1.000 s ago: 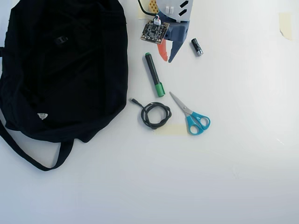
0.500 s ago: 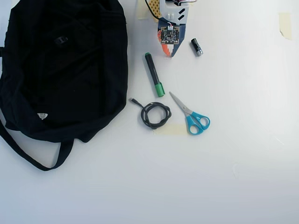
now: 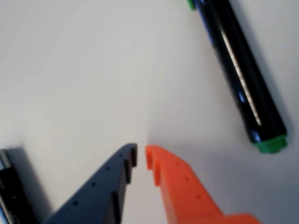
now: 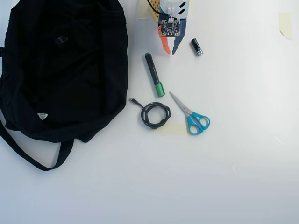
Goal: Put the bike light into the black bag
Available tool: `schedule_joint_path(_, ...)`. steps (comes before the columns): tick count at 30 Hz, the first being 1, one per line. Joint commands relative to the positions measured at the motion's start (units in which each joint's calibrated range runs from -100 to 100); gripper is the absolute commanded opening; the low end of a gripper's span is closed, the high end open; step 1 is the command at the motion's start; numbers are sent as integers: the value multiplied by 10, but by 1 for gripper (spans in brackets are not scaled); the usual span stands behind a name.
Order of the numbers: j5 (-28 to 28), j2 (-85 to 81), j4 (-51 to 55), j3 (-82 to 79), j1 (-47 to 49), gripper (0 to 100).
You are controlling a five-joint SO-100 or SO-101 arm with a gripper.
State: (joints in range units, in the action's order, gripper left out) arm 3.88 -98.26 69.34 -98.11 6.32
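orange and dark blue fingers of the hand [image 3: 141, 156] in the wrist view: narrow, tips almost touching, nothing between them. below them only bare white counter [image 3: 70, 70]. black marker with green ends [image 3: 243, 79] upper right, lying diagonally. dark object [image 3: 11, 191] cut by the lower left edge, probably the bike light. no bag in this view.

overhead view: hand [image 4: 169, 50] at top centre, pointing down-frame and parked over the counter. black bag [image 4: 93, 93] fills the left side, with its strap [image 4: 28, 156] trailing lower left and a white label [image 4: 42, 115]. small black lump [image 4: 60, 40] sitting on the bag's upper fabric; black on black, so not certain whether it's the bike light or just a bag fitting. the small black cylinder with silver tip on the bare counter, just right of the hand, could be the light instead. the light's long axis can't be read with any certainty. judging by that, can't tell whether it's delivered yet, nor which way any next move would go.

count:
- 1 arm, 1 hand
- 1 bag
- 1 marker [image 4: 153, 74]
- 1 coiled cable [image 4: 155, 115]
- 1 pair of blue-handled scissors [image 4: 191, 116]
- 1 small black cylinder with silver tip [image 4: 196, 47], just right of the hand
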Motion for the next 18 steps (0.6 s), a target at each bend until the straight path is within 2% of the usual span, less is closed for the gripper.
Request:
schedule_joint_path(1,-2,-13,35,-12,-4,2)
schedule_joint_path(18,-2,-13,34,-12,-6,2)
